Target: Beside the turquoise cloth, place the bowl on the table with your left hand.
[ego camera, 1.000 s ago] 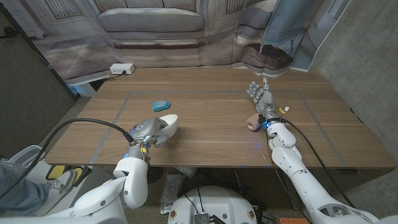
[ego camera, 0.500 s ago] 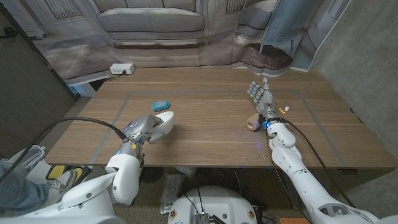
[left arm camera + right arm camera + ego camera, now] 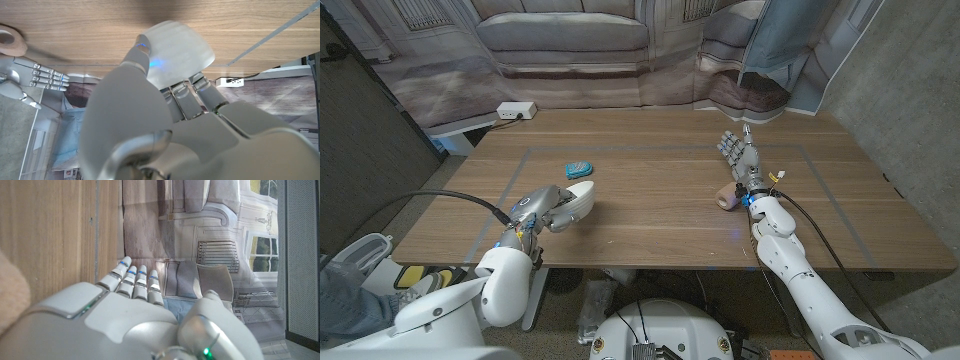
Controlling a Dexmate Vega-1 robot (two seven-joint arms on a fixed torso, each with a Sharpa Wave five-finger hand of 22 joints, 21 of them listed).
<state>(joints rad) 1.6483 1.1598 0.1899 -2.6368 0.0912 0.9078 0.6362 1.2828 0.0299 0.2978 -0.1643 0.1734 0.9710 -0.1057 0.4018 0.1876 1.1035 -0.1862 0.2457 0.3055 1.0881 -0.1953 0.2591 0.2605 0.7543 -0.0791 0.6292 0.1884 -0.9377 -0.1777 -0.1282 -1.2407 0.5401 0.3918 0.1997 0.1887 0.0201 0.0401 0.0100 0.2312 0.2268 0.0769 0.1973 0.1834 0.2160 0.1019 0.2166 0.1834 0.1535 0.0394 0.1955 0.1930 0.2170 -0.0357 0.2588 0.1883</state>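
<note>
In the head view my left hand (image 3: 533,211) grips a white bowl (image 3: 578,199) just over the table near its front left. The bowl is tilted on its side, rim toward the hand. The small turquoise cloth (image 3: 579,169) lies a short way beyond the bowl. The left wrist view has the fingers wrapped on the bowl (image 3: 177,47) above the wood. My right hand (image 3: 740,154) stands at the right of the table, fingers stretched out and together, holding nothing; it also appears as the right hand (image 3: 115,315) from its own wrist.
A tan rounded object (image 3: 725,197) lies by my right wrist. A white power strip (image 3: 515,110) sits beyond the far left corner. Thin tape lines (image 3: 510,180) mark a rectangle on the wood. A printed backdrop hangs behind the table.
My left hand has carried the bowl a little to the left, and the arm has swung left with it. The right hand and the cloth have stayed put.
</note>
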